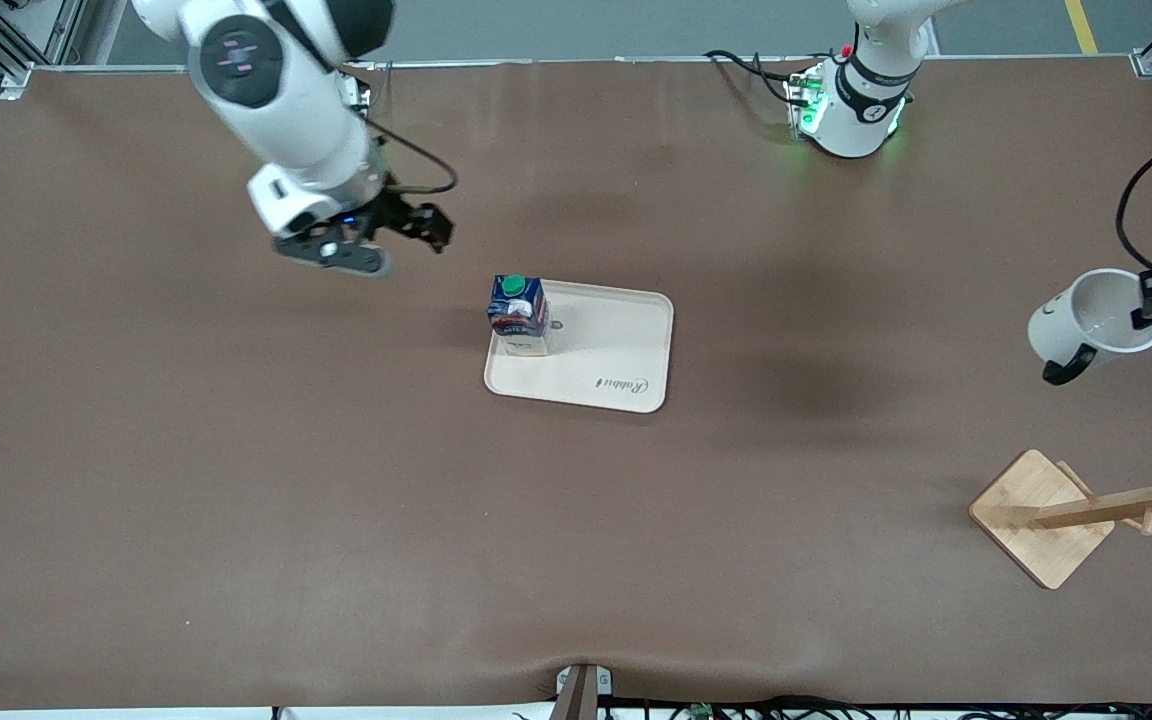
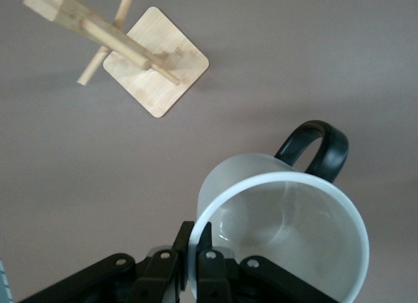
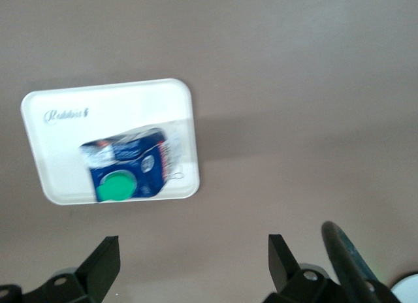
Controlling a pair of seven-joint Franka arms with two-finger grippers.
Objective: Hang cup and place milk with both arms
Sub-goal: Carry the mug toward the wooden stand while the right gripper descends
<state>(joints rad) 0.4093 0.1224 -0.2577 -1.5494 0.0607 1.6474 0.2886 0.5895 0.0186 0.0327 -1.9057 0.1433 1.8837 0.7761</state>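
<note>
We see a matte brown table (image 1: 236,480) bearing a cream rounded-rectangle plastic tray (image 1: 616,350), on whose corner toward the right arm stands the small dark-blue milk carton (image 1: 518,314) with a green round cap. A bamboo peg rack (image 1: 1086,515) stands toward the left arm's end. The right gripper (image 1: 391,235), fingers spread wide, hangs over bare table. The left gripper (image 2: 193,257) pinches the rim of the glossy white mug (image 1: 1096,322) with a black loop handle, aloft.

The cup (image 1: 1096,323), white with a black loop handle, is held up over the bench, tilted, by the left tool (image 1: 1148,303) pinching its rim. The milk carton (image 1: 518,314), dark blue with a green cap, stands upright on the tray (image 1: 626,345).
</note>
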